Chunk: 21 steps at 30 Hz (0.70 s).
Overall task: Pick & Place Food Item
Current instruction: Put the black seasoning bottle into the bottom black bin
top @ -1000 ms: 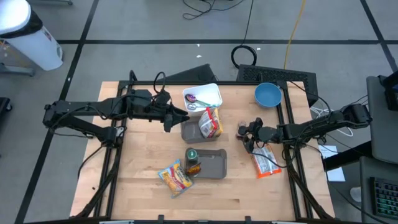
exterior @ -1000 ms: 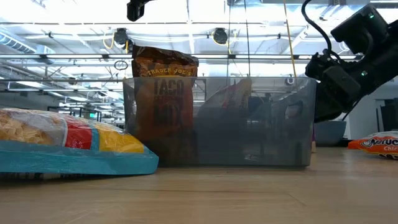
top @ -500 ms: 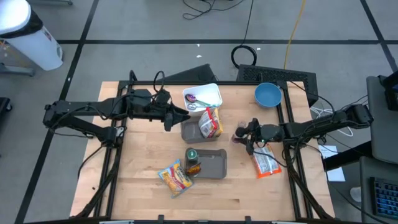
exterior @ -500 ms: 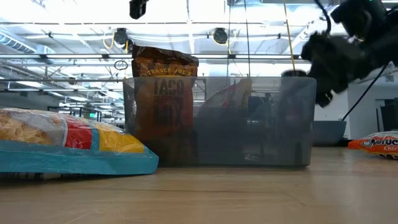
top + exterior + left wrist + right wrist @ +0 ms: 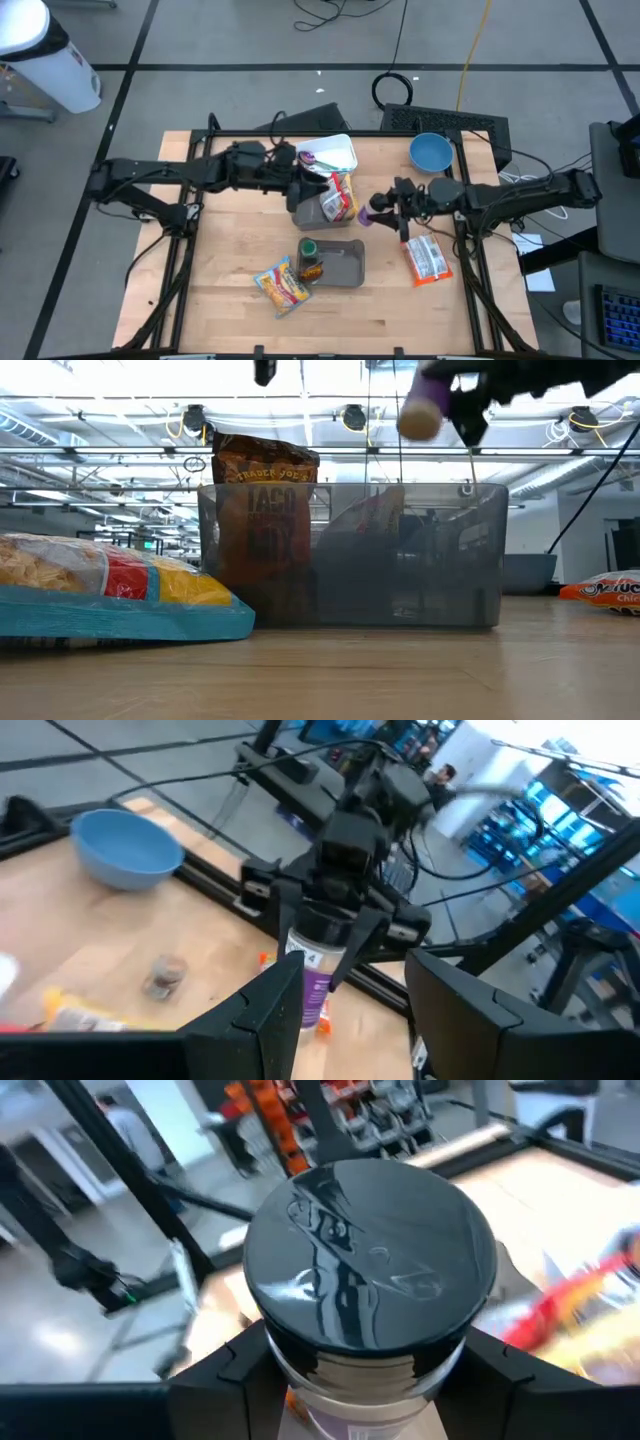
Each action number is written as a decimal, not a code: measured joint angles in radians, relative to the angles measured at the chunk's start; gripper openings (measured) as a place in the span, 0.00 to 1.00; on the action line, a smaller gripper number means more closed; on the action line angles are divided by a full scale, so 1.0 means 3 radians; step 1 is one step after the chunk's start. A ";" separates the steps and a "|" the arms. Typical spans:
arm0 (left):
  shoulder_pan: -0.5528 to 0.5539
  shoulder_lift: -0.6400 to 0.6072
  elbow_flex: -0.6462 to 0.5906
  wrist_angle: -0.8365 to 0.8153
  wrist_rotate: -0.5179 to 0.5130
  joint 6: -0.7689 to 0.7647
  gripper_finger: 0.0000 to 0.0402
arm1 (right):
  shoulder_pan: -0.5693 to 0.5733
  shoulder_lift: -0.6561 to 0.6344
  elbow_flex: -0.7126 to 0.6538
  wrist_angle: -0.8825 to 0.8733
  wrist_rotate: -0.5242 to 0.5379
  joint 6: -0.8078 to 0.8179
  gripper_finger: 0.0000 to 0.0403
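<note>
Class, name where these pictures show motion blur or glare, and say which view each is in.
Low view: the right gripper and its jar are smeared by motion, against bright ceiling lights. Right wrist view: the jar's black lid carries glare and the room behind is blurred. High view: evenly lit and sharp.

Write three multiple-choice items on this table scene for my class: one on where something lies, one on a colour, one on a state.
1. Where does the blue bowl sit on the table?
A. far right corner
B. near left corner
C. inside the grey bin

2. What colour is the lid of the jar in the right hand?
A. red
B. black
C. yellow

3. How does the right hand stand?
A. open and empty
B. shut on the jar
C. resting on the table

Answers: 1 A, the high view shows the bowl at the far right. 2 B, the right wrist view shows a glossy black lid. 3 B, both fingers flank the jar, lifted above the table.
</note>
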 joint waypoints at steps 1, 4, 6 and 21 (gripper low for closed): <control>0.0005 0.0076 0.0081 -0.0008 0.0046 0.0009 0.45 | -0.0018 -0.0001 0.0049 0.0004 -0.0043 0.0018 0.47; 0.0044 0.0336 0.0352 -0.0015 0.0297 0.0028 0.45 | -0.0053 -0.0001 0.0122 0.0001 -0.0132 0.0049 0.47; 0.0072 0.0520 0.0561 -0.0016 0.0495 0.0047 0.45 | -0.0065 0.0000 0.0131 -0.0007 -0.0172 0.0076 0.47; 0.0201 0.1579 0.1919 -0.0691 0.1534 0.0021 0.71 | -0.0060 -0.0007 0.0132 0.0055 -0.0675 0.0467 0.47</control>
